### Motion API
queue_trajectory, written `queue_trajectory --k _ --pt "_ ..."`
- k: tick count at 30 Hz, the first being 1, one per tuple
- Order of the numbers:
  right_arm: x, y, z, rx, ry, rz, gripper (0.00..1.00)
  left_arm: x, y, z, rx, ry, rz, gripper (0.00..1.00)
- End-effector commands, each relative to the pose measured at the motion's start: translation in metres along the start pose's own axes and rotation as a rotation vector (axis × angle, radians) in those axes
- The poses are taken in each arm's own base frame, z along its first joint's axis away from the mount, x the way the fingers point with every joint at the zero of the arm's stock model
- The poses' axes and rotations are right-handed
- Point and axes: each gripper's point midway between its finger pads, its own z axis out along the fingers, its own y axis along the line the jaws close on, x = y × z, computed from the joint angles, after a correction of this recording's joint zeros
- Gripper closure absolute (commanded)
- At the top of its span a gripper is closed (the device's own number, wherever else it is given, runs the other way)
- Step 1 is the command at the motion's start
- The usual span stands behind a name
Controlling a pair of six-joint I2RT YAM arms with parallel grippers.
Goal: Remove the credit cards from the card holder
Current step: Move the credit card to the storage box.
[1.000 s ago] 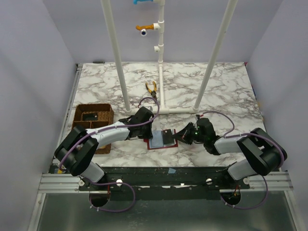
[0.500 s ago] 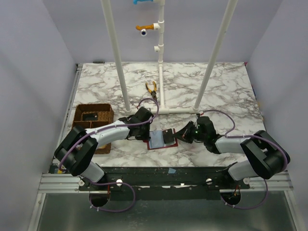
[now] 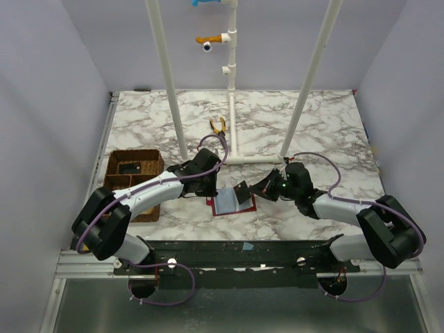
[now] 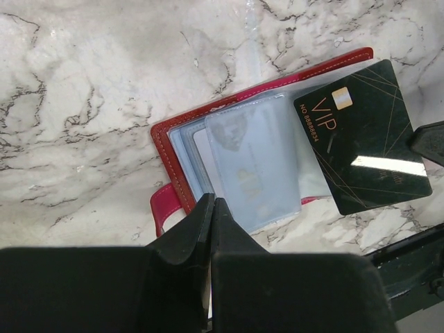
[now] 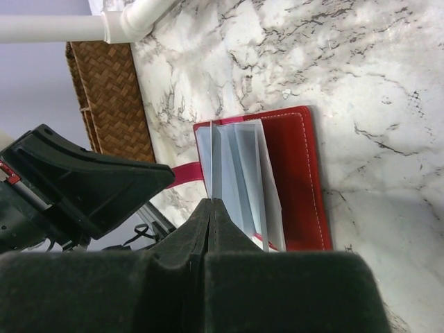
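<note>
The red card holder [image 3: 225, 206] lies open on the marble in front of both arms, its pale blue-grey sleeves [image 4: 253, 163] fanned up. A black credit card [image 4: 361, 139] marked VIP sits tilted over the holder's right half [image 3: 242, 193]. My right gripper [image 3: 255, 189] is shut on the card's right edge, and the card runs edge-on up from its tips [image 5: 211, 201]. My left gripper [image 4: 212, 201] is shut, with its tips raised above the holder's left edge beside the strap tab [image 4: 163, 205].
A brown woven tray [image 3: 132, 170] with a dark item inside stands at the left, close behind my left arm. Yellow-handled pliers [image 3: 218, 125] lie further back. The white pipe frame's base [image 3: 232, 158] stands just behind the holder.
My right gripper has drawn back and up with the black card, which now stands tilted rather than lying flat on the holder. The left gripper has risen above the holder's edge.
</note>
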Motion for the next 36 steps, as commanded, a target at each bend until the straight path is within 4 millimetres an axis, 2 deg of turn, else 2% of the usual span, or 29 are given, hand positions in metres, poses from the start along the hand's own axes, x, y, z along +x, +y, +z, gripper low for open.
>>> queue_trajectory --k 1,5,6,13,17,21,27,36 --pt "-0.005 0.001 -0.003 0.022 -0.009 -0.016 0.99 -0.009 -0.002 -0.009 -0.002 -0.030 0.013 1.00" --pt "-0.007 0.007 -0.005 0.006 -0.010 -0.017 0.99 -0.008 -0.012 -0.014 0.051 -0.020 0.009 0.98" --pt "-0.007 0.010 -0.005 0.000 -0.008 -0.016 0.99 -0.009 -0.015 -0.016 0.065 -0.021 0.006 0.93" --pt "-0.009 0.029 -0.009 -0.051 0.001 -0.003 0.99 -0.013 -0.033 -0.033 0.211 -0.041 -0.049 0.42" --pt "-0.010 0.041 -0.011 -0.082 0.010 0.003 0.99 -0.018 -0.038 -0.046 0.295 -0.059 -0.103 0.35" --pt "-0.012 0.059 -0.015 -0.133 0.018 0.008 0.99 -0.021 -0.044 -0.059 0.375 -0.077 -0.146 0.32" --pt "-0.013 0.084 -0.024 -0.202 0.034 0.013 0.99 -0.023 -0.054 -0.073 0.497 -0.084 -0.228 0.31" --pt "-0.009 0.112 -0.036 -0.306 0.076 0.029 0.99 -0.032 -0.074 -0.089 0.692 -0.100 -0.340 0.31"
